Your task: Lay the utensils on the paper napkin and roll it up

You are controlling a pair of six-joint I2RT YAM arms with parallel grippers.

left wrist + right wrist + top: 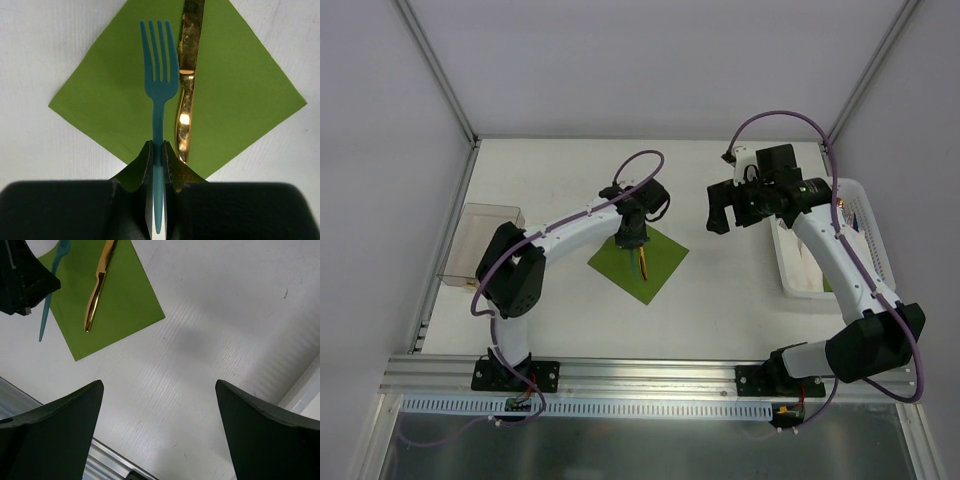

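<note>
The olive-green paper napkin (660, 265) (100, 100) lies as a diamond on the white table, in the middle. A gold knife (187, 75) (642, 262) rests flat on it. Just left of the knife, a teal fork (159, 75) hangs over the napkin with its tines pointing away from the wrist. My left gripper (159, 150) (632, 238) is shut on the fork's handle. My right gripper (728, 210) (159, 385) hovers to the right of the napkin, open and holding nothing. The right wrist view shows the napkin (125, 305), the knife (99, 285) and the fork (50, 295) at upper left.
A white slotted basket (865, 225) stands at the right edge, under the right arm. At the left edge stands a clear plastic bin (480, 245). An aluminium rail (650, 370) runs along the near edge.
</note>
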